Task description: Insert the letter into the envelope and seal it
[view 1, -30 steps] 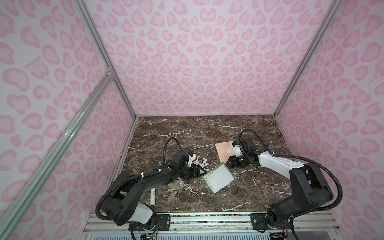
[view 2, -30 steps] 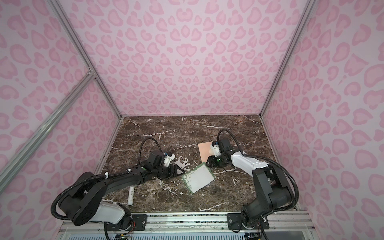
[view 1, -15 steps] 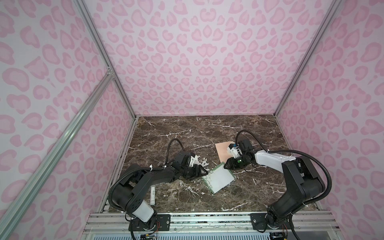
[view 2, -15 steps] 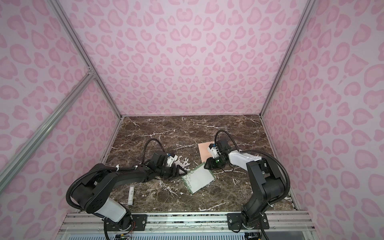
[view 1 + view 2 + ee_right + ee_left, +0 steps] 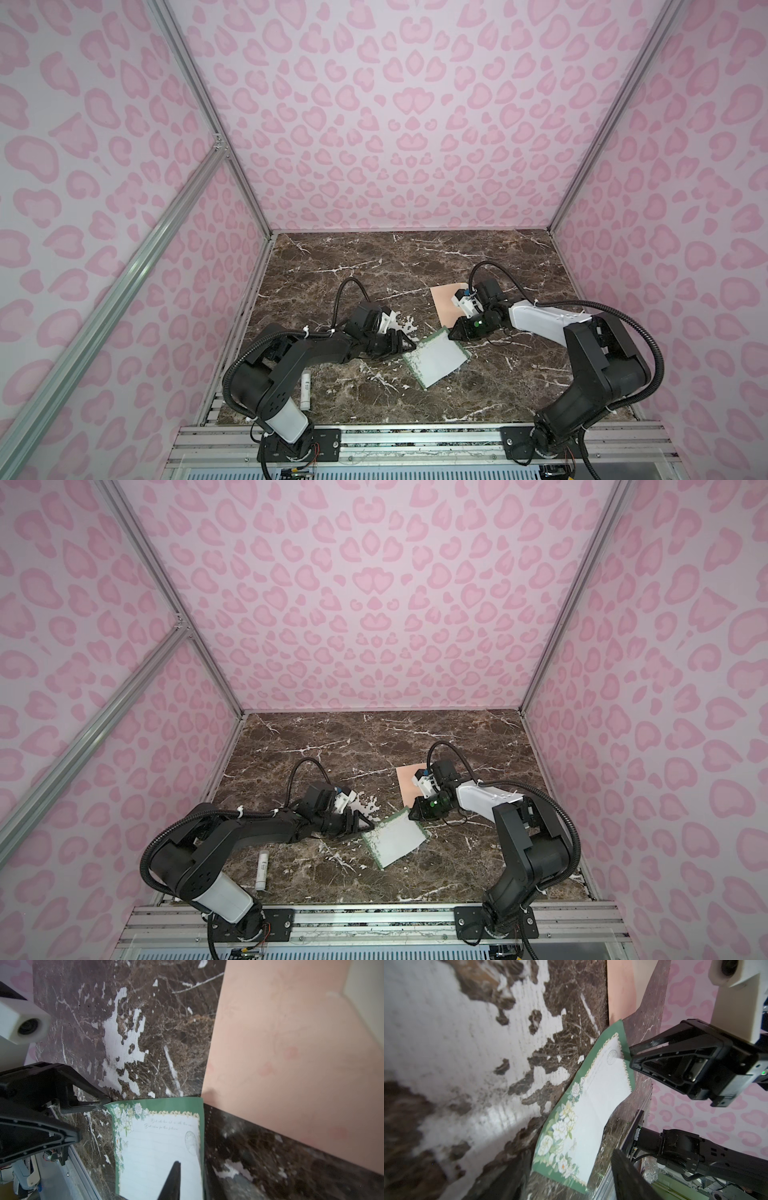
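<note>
Envelope (image 5: pixel 445 301) beside letter (image 5: pixel 436 360); glue stick (image 5: pixel 306 387) well apart

Matt paper letter (image 5: pixel 436 360) at black plastic fingers (image 5: pixel 171 1184); matt peach paper envelope (image 5: pixel 445 302) beyond them; worn, chipped marble-look tabletop (image 5: pixel 374 257) beneath

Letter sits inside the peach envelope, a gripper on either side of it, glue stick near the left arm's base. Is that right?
No. The letter lies outside the envelope, as both top views show. The rest holds.
</note>
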Robot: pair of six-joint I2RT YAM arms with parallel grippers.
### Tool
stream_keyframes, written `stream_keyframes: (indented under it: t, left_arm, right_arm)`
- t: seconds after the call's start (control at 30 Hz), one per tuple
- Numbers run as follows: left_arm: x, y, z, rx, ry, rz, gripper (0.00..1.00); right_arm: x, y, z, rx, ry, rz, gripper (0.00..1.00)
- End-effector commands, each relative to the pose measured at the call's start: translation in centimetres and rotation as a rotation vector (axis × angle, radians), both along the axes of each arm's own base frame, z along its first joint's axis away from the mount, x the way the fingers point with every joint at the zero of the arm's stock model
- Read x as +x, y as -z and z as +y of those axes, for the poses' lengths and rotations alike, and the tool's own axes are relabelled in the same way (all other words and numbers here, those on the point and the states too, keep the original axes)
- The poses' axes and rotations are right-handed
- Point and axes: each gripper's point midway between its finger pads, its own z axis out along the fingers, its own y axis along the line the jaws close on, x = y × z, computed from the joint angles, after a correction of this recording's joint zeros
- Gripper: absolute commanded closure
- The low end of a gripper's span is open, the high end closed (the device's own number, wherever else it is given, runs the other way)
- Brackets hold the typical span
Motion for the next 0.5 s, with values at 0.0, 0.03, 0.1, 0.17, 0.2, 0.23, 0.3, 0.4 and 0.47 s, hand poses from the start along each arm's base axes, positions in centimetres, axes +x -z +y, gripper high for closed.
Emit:
stream_keyframes:
  t: [0.0,0.03,0.1,0.17,0.2,0.23,0.3,0.4,0.47]
  left_arm:
    - [0.3,-0.5,-0.4,-0.024,0.018,-0.036,0.37]
    - [0.3,-0.5,-0.4,-0.026,0.019,-0.038,0.37]
    - [0.3,-0.5,-0.4,-0.028,0.019,-0.037,0.38]
    - [0.3,-0.4,-0.4,-0.029,0.021,-0.038,0.39]
    - [0.4,-0.4,-0.5,-0.03,0.022,-0.038,0.4]
    - [0.4,-0.3,-0.5,-0.03,0.022,-0.036,0.4]
    - [0.3,-0.3,-0.5,-0.032,0.023,-0.035,0.41]
    - [0.4,-0.3,-0.6,-0.035,0.025,-0.035,0.43]
    - [0.3,-0.3,-0.5,-0.035,0.027,-0.035,0.43]
  right_arm:
    - [-0.3,-0.3,0.2,0.017,0.0,0.014,0.82]
    - [-0.4,-0.3,0.4,0.022,-0.002,0.016,0.83]
    - [-0.5,-0.3,0.4,0.029,0.0,0.022,0.83]
    - [-0.6,0.0,0.4,0.024,0.001,0.029,0.81]
    - [-0.6,0.1,0.3,0.019,0.002,0.03,0.77]
    - [-0.7,0.4,0.2,0.01,0.003,0.036,0.74]
    - [-0.9,1.0,0.0,-0.005,0.005,0.05,0.74]
    - [-1.1,1.5,-0.1,-0.012,0.006,0.065,0.76]
    - [-1.1,1.5,-0.2,-0.016,0.01,0.066,0.79]
